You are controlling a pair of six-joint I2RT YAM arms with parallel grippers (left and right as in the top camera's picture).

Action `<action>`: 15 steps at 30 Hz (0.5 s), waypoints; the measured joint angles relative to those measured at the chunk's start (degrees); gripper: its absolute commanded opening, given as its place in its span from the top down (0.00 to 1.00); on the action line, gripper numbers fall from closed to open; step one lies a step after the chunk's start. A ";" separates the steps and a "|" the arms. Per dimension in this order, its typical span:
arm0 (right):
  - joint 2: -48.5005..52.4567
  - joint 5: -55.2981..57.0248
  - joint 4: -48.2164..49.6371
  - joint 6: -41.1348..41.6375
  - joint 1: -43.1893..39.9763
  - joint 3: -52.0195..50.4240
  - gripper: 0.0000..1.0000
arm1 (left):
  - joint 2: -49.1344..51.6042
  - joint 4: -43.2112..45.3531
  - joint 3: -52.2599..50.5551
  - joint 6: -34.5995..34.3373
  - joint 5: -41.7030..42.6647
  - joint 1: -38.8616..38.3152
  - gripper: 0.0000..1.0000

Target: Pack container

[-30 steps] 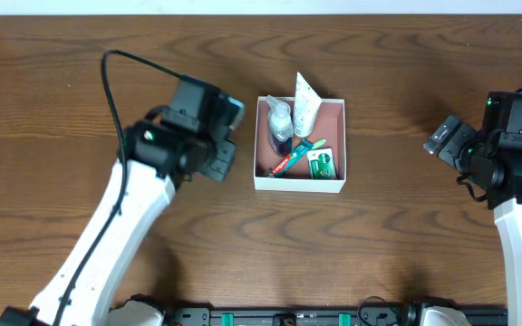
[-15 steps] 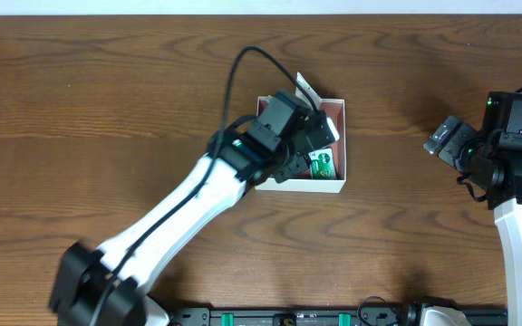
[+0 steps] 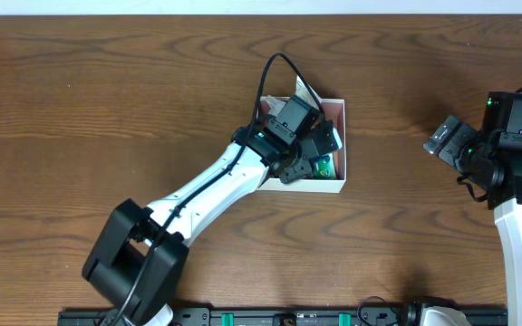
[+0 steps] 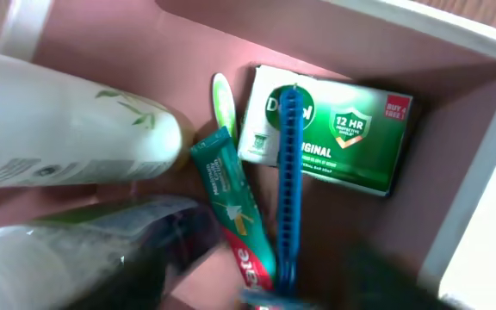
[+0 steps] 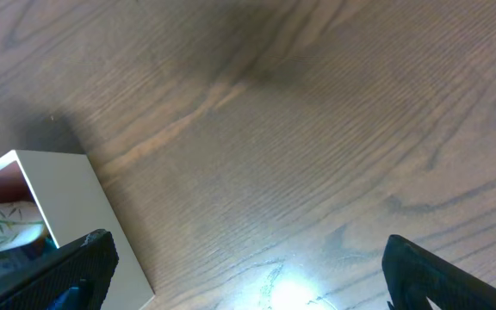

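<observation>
The container (image 3: pixel 302 186) is a white box with a pinkish inside, at the table's middle. My left gripper (image 3: pixel 320 145) hangs over its right half. In the left wrist view its dark fingers stand wide apart, so the left gripper (image 4: pixel 261 288) is open. A blue razor (image 4: pixel 288 189) lies between them, resting across a green soap box (image 4: pixel 343 142) and a toothpaste tube (image 4: pixel 231 207). A white tube (image 4: pixel 67 129), a clear bottle (image 4: pixel 76 250) and a green toothbrush (image 4: pixel 223 99) also lie inside. My right gripper (image 3: pixel 447 138) (image 5: pixel 257 284) is open over bare wood, right of the container's wall (image 5: pixel 67 207).
The left arm (image 3: pixel 207 190) stretches from the front left across the table to the box and covers its left wall. The right arm's base (image 3: pixel 519 181) stands at the front edge, right of the middle. Dark wooden table (image 3: pixel 107 91) surrounds the box.
The left arm swung from left of the container to over it, then reached further in. Its jaws now stand apart around the blue razor. The right arm has not moved.
</observation>
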 measured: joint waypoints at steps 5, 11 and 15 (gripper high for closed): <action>0.00 0.00 0.00 0.00 0.00 0.00 0.01 | -9.46 -4.66 -0.11 -4.26 -1.36 0.22 0.02; 0.00 0.00 0.02 0.00 0.00 0.00 0.01 | -26.58 -14.78 -0.07 -13.44 -12.24 4.50 0.02; 0.00 0.00 0.04 0.00 0.00 0.00 0.01 | -32.11 -20.20 -0.07 -20.31 -18.23 13.40 0.02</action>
